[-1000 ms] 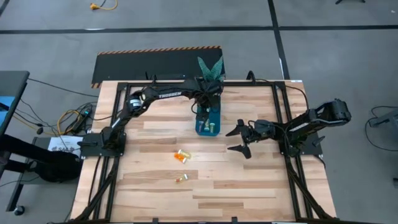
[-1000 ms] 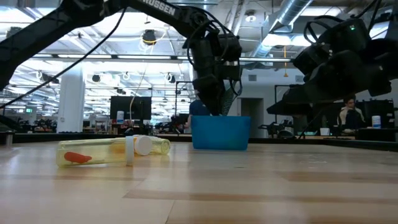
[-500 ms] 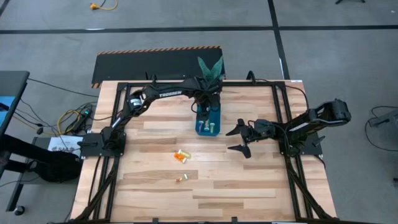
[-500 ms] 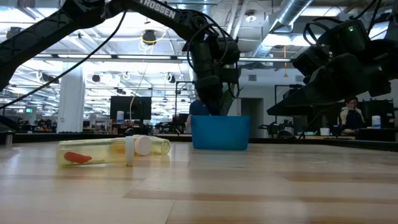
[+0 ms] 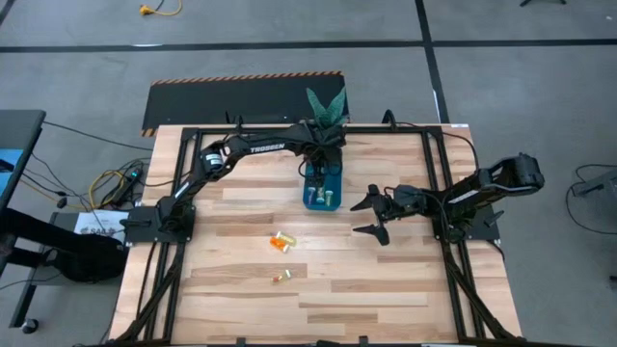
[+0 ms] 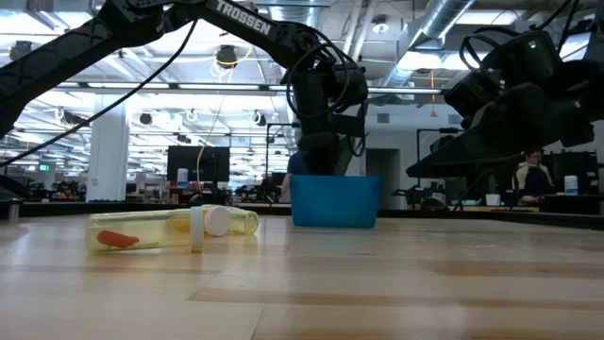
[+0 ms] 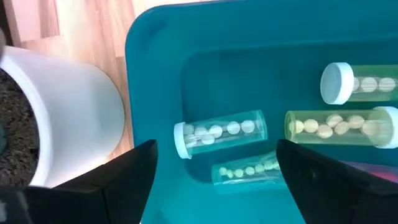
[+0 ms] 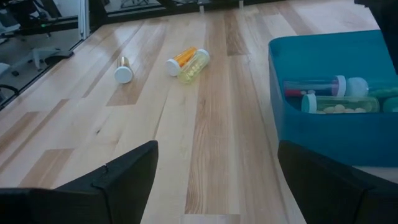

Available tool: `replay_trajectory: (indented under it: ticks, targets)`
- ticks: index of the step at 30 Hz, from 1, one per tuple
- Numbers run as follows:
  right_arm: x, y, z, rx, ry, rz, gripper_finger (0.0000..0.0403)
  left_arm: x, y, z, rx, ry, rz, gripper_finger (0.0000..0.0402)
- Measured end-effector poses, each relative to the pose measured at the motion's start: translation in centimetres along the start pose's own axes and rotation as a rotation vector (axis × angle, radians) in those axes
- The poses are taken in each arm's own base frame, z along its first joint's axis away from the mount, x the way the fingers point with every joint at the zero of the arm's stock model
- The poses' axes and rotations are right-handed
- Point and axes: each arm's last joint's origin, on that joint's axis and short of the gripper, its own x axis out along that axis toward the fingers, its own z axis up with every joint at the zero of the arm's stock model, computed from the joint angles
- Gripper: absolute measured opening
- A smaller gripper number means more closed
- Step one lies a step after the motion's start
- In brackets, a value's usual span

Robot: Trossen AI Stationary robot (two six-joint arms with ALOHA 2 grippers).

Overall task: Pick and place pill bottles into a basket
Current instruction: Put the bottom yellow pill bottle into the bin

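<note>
Basket: the teal basket (image 5: 322, 189) sits on the wooden table (image 5: 386, 289) toward its far edge, just in front of a white plant pot (image 7: 68, 118).
Bottles inside: my left wrist view shows a clear pill bottle (image 7: 219, 132) of pale tablets lying on the basket floor, two yellow-green bottles (image 7: 336, 126) beside it and another clear one below.
Bottles outside: an orange and a yellow pill bottle (image 5: 281, 242) lie touching on the table nearer its middle; a smaller bottle (image 5: 280, 278) lies apart, closer to the front edge.
Left gripper: my left gripper (image 7: 214, 171) hangs over the basket, fingers spread wide and empty, the clear bottle lying free between them.
Right gripper: my right gripper (image 5: 370, 216) waits over the table just right of the basket, jaws apart, holding nothing.
</note>
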Motion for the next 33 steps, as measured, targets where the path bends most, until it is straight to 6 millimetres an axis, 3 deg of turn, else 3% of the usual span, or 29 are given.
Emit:
replay_trajectory:
  ticks: [6,10,14,21,27,33]
  targets:
    - [0.0,0.0,0.0,-0.003,0.000,0.000,0.0327,-0.1,-0.4,-0.1,0.032,0.032,-0.012,0.0322]
    - [0.0,0.0,0.0,-0.002,0.000,0.000,0.0327,-1.6,-1.1,-0.2,0.033,0.107,-0.054,0.0322]
    - [0.0,0.0,0.0,-0.001,0.000,0.000,0.0327,-3.7,-3.2,-0.2,0.025,0.197,-0.155,0.0322]
    - [0.0,0.0,0.1,-0.001,-0.006,0.000,0.0327,-8.9,-7.6,-0.5,0.027,0.160,-0.327,0.0323]
    - [0.0,0.0,0.1,0.000,-0.006,-0.002,0.0327,-14.6,-10.0,-3.4,-0.043,0.215,-0.333,0.0323]
    - [0.0,-0.1,0.1,0.015,-0.009,-0.007,0.0327,-17.2,-11.3,-6.1,-0.234,0.153,-0.308,0.0323]
